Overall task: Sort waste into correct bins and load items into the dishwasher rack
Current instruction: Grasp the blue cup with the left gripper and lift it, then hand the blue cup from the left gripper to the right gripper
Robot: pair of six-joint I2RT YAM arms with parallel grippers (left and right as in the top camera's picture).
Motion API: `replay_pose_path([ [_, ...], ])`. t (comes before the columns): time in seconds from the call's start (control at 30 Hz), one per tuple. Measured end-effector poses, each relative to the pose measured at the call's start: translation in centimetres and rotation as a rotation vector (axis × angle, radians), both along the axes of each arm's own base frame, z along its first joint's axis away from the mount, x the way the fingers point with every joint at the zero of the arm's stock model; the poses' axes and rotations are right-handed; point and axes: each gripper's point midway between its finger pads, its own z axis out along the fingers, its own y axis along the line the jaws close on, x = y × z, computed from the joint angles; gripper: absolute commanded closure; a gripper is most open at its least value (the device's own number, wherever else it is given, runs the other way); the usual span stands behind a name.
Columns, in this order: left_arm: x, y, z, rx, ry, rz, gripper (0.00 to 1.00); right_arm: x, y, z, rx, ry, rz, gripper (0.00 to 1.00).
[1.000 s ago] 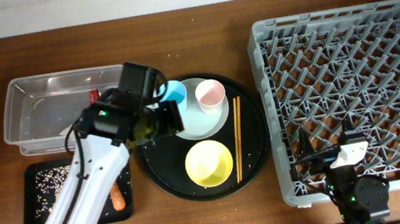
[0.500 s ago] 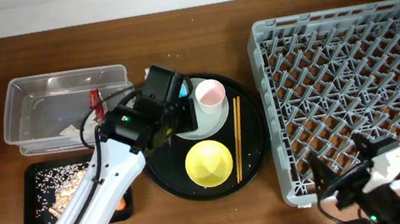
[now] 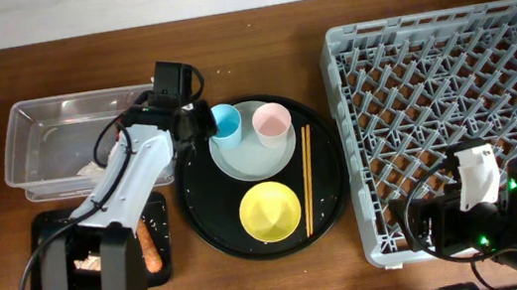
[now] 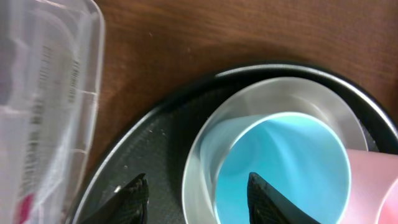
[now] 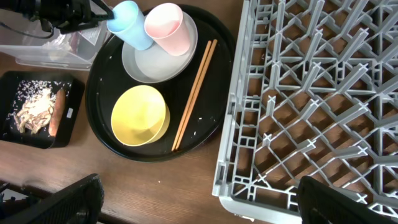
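The loading step is judged to be in hand, with the small blue cup [image 3: 226, 124] as the first item. The cup is seen upright on the pale round plate [image 3: 253, 161], which sits on the large round black tray [image 3: 202, 212], well apart from the grey dishwasher rack [image 3: 483, 25]. The left gripper [image 4: 198, 202] is shown about half open, one finger over the cup's mouth and the other outside its wall; no contact can be confirmed and nothing is held. A firm closing on that wall, a lift and a carry across to the rack are judged to be called for next. The right gripper [image 5: 199, 186] is held wide open and empty beside the rack's near corner. Faint print is visible on the clear tub [image 4: 43, 93], but none of it can be read.
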Motion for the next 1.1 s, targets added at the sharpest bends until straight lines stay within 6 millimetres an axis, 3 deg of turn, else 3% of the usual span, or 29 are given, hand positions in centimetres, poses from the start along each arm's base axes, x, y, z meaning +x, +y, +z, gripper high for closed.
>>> replay_pose_path([
  [0.1,-0.2,-0.5,-0.4,-0.023,0.016,-0.013,0.5,0.0,0.0,-0.4,0.0,0.03,-0.001,0.02],
  [0.27,-0.4,-1.2,-3.1,-0.019,0.072,-0.036,0.78,-0.3,0.0,-0.8,-0.001,0.057,-0.002,0.02],
  [0.3,-0.5,-1.3,-3.9,-0.013,0.089,-0.041,0.78,-0.3,0.0,-0.8,0.0,0.058,-0.003,0.02],
  [0.37,-0.6,-1.3,-4.5,-0.01,0.101,-0.041,0.91,-0.3,0.0,-0.9,0.001,0.059,-0.004,0.01],
  [0.47,-0.7,-1.3,-4.5,-0.01,0.104,-0.04,0.99,-0.3,0.0,-0.9,0.001,0.059,-0.005,0.02],
  [0.53,-0.6,-1.3,-4.3,-0.011,0.103,-0.04,0.99,-0.3,0.0,-0.8,0.002,0.059,-0.005,0.02],
  [0.67,-0.8,-1.2,-0.3,-0.028,0.038,-0.041,1.0,-0.4,0.0,-0.9,0.001,0.066,-0.005,0.02],
  [0.77,-2.3,-1.1,5.5,-0.107,-0.027,-0.054,1.0,-0.6,0.3,-0.9,0.008,0.064,0.021,0.02],
  [0.8,-3.0,-1.2,8.3,-0.2,-0.061,-0.086,1.0,-0.5,0.9,-0.6,0.026,0.05,0.053,0.02],
  [0.9,-4.7,-3.6,13.1,-0.491,-0.106,-0.297,1.0,0.4,3.5,0.7,0.116,-0.002,0.207,0.02],
  [0.97,-7.5,-6.4,16.9,-0.761,-0.133,-0.542,1.0,1.7,6.0,1.8,0.215,-0.032,0.365,0.02],
  [1.1,-11.3,-9.2,20.9,-1.01,-0.141,-0.777,1.0,4.8,9.6,3.9,0.416,-0.11,0.602,0.02],
])
